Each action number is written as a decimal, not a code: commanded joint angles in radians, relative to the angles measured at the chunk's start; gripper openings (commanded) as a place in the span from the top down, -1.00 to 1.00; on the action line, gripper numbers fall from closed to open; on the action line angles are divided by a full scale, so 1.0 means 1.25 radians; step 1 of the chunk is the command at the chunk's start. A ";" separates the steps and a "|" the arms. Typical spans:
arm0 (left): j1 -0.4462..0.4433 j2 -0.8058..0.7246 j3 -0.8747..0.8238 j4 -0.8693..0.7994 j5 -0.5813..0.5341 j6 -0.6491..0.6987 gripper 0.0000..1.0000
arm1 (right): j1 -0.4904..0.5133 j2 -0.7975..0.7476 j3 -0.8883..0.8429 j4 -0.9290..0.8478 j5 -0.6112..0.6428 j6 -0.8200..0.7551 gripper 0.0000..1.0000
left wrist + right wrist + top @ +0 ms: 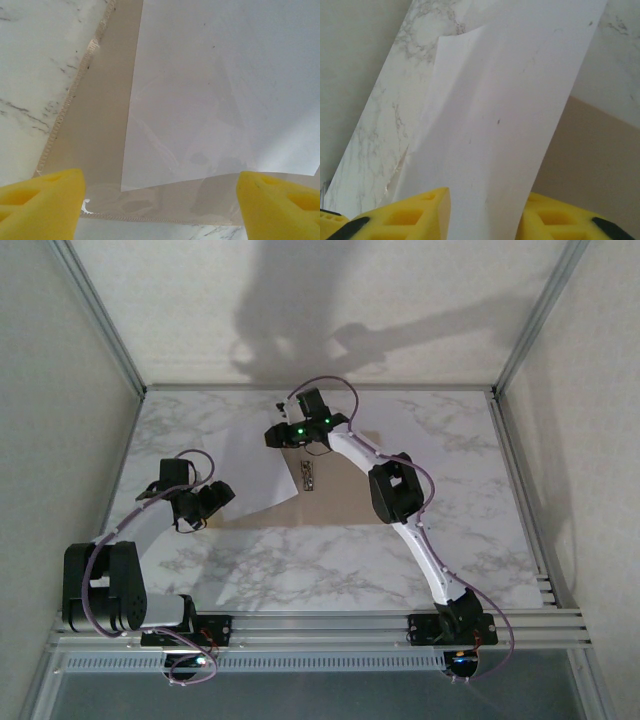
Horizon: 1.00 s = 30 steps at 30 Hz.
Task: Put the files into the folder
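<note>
Two yellow fingers (405,217) stand apart at the bottom edge, and the files (510,110) run up between them as a white sheet whose far left corner curls. The tan folder (590,165) lies on the right, the marble surface (375,145) on the left.

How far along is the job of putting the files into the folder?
Done: the folder lies open, with the files on it. In hand: the right gripper is over a curled sheet, jaws apart; whether it touches, I cannot tell. The left gripper hovers open at a folder corner. Left: probably to slide the files the rest of the way into the folder.
</note>
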<state>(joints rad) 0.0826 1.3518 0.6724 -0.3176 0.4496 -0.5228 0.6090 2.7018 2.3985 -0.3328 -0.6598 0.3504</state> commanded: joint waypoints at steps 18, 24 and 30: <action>0.008 -0.003 0.000 -0.004 0.004 0.010 -0.58 | -0.002 -0.026 -0.005 -0.051 0.040 -0.052 0.92; 0.008 -0.004 0.000 -0.005 0.007 0.010 -0.58 | -0.001 -0.104 -0.129 0.019 0.111 -0.013 0.95; 0.008 -0.007 0.000 -0.003 0.008 0.011 -0.58 | 0.000 -0.190 -0.271 0.112 0.167 0.050 0.96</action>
<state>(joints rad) 0.0826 1.3518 0.6724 -0.3176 0.4500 -0.5228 0.6090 2.5572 2.1109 -0.2825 -0.5064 0.3626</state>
